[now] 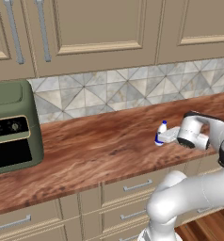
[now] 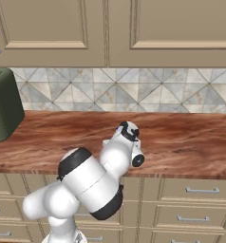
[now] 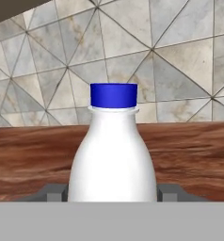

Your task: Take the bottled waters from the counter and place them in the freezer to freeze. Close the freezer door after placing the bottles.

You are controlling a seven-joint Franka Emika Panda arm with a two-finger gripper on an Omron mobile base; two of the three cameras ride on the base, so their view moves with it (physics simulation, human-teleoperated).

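Note:
The whitish water bottle [image 1: 160, 133] with a blue cap and blue label stands upright on the reddish-brown counter [image 1: 100, 150], toward its right part. My gripper [image 1: 167, 136] reaches it from the right, level with its body. In the hand view the bottle [image 3: 112, 155] sits dead centre between my fingers [image 3: 54, 193], which touch both of its sides, so the gripper [image 3: 111, 194] is shut on it. The tiled wall stands close behind it. In the right base view my arm covers most of the bottle. The slimmer greyish bottle, the freezer and its door are out of view.
A dark green toaster oven [image 1: 10, 127] stands on the counter at the far left, also seen as the green box [image 2: 3, 104]. Beige wall cabinets [image 1: 104, 28] hang above the tiled backsplash [image 1: 132, 89]. Drawers with metal handles [image 2: 200, 191] run below the counter edge.

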